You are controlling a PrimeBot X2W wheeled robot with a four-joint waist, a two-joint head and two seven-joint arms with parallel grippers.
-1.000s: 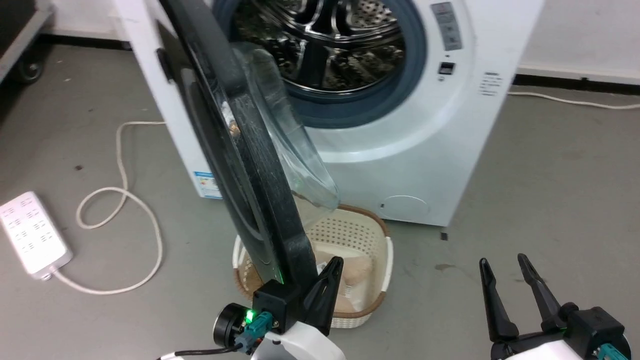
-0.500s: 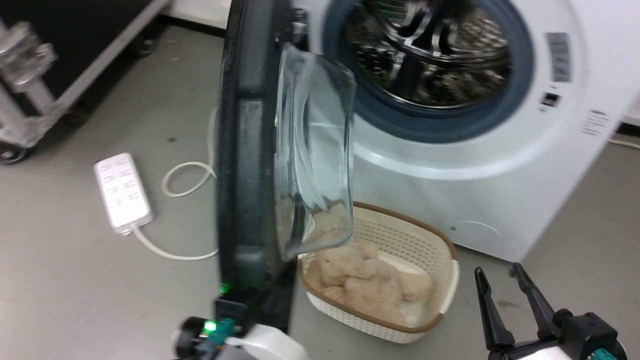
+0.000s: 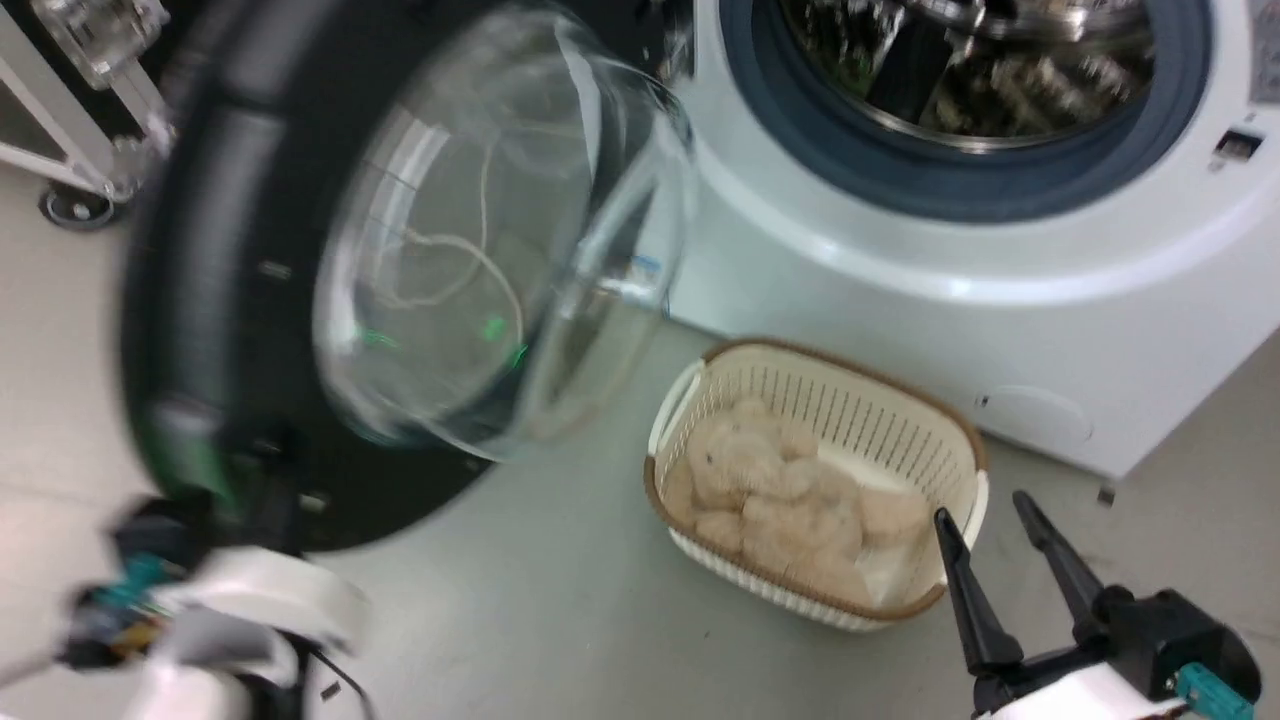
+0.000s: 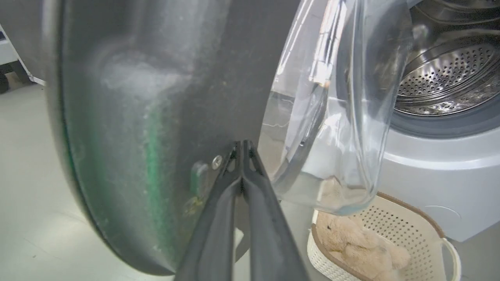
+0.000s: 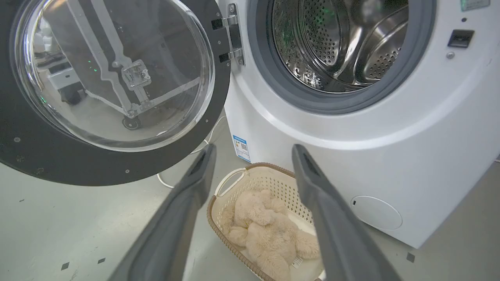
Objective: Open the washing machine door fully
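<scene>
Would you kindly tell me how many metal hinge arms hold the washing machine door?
2: the upper hinge arm and the lower hinge arm just beneath it, both on the washing machine door's edge nearest the drum. I see no hidden ones.

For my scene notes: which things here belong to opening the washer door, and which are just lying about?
Job: large round glossy black door with clear glass bowl; shut left pincer at its inner face.
Lying about: cream perforated plastic basket; beige plush toy inside it; open right pincer, idle.
</scene>
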